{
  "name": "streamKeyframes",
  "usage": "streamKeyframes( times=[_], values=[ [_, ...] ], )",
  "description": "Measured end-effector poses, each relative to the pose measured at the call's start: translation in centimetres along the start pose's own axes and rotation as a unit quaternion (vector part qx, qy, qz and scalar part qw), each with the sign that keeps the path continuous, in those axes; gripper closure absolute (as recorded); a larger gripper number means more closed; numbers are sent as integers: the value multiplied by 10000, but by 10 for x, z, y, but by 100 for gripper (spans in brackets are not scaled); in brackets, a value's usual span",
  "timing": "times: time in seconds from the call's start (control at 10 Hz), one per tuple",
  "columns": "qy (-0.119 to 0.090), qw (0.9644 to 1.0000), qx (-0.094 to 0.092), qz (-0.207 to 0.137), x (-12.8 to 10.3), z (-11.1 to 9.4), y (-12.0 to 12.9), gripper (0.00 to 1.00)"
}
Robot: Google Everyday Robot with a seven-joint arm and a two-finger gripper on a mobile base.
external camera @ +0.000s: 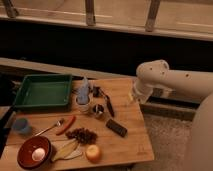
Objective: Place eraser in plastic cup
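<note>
The eraser (pixel 116 127), a flat dark block, lies on the wooden table (pixel 131 115) right of centre, toward the front. The light-blue plastic cup (pixel 21 126) stands upright at the table's left edge, far from the eraser. My white arm reaches in from the right. Its gripper (pixel 134 96) hangs at the table's right edge, above and to the right of the eraser, not touching it. Nothing shows in the gripper.
A green tray (pixel 42 91) sits at the back left. A white cup holding a blue thing (pixel 82 101), a small dark shiny cup (pixel 98 110) and a black pen (pixel 108 105) stand mid-table. A red chili (pixel 66 125), fork (pixel 47 129), dark cluster (pixel 82 134), apple (pixel 93 152) and bowl with an egg (pixel 34 152) lie in front.
</note>
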Motion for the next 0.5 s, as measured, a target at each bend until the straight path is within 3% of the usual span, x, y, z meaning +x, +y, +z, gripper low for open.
streamKeyframes(
  times=[0.2,0.5],
  values=[
    [152,9983,-67,-561,-14,8,33,40],
    [406,9906,-128,-1302,-8,18,70,40]
  ],
)
